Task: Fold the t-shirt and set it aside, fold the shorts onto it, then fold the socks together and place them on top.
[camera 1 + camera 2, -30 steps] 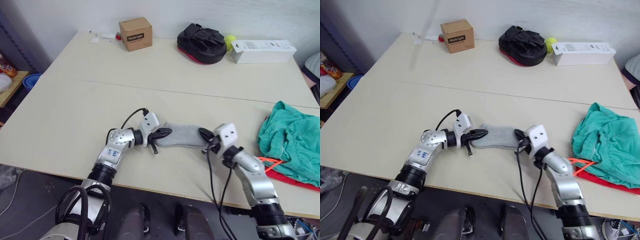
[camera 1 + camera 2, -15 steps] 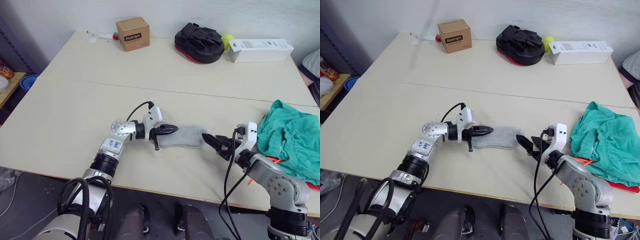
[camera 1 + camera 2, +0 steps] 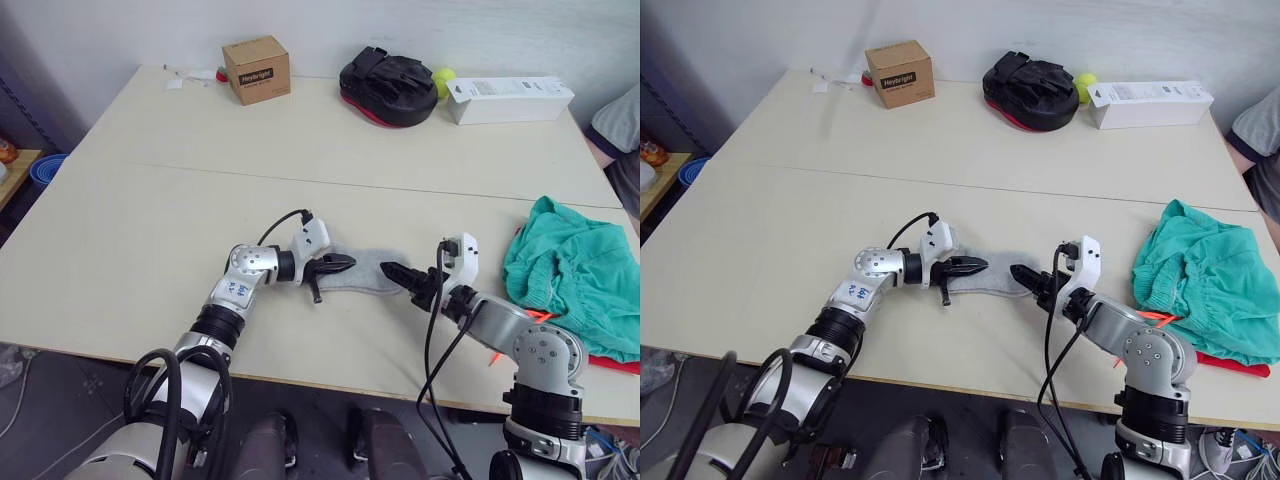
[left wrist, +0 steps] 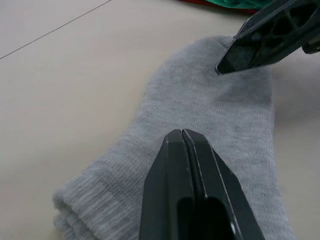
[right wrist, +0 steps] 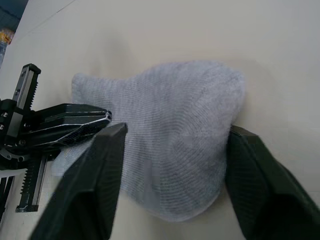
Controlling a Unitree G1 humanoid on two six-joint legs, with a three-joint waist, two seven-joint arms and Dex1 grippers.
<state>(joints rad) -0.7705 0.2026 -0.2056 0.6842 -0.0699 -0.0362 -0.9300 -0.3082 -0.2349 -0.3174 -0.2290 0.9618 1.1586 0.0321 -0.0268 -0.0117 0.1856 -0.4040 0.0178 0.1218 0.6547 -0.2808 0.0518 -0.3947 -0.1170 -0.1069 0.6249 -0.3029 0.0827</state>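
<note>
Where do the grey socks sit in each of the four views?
Left eye view: the socks lie near the table's front edge, between both grippers.
Right eye view: same spot.
Left wrist view: they lie under the shut left gripper.
Right wrist view: they lie between the open right gripper's fingers.
Shared landmark: the left gripper.

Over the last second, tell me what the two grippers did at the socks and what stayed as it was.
The right gripper let go of the toe end of the socks, drew back toward the shorts, and has now returned with fingers open around that end. The left gripper stayed shut, pressing on the cuff end. The socks stayed flat but slid a little to the right on the table; the shorts did not move.
</note>
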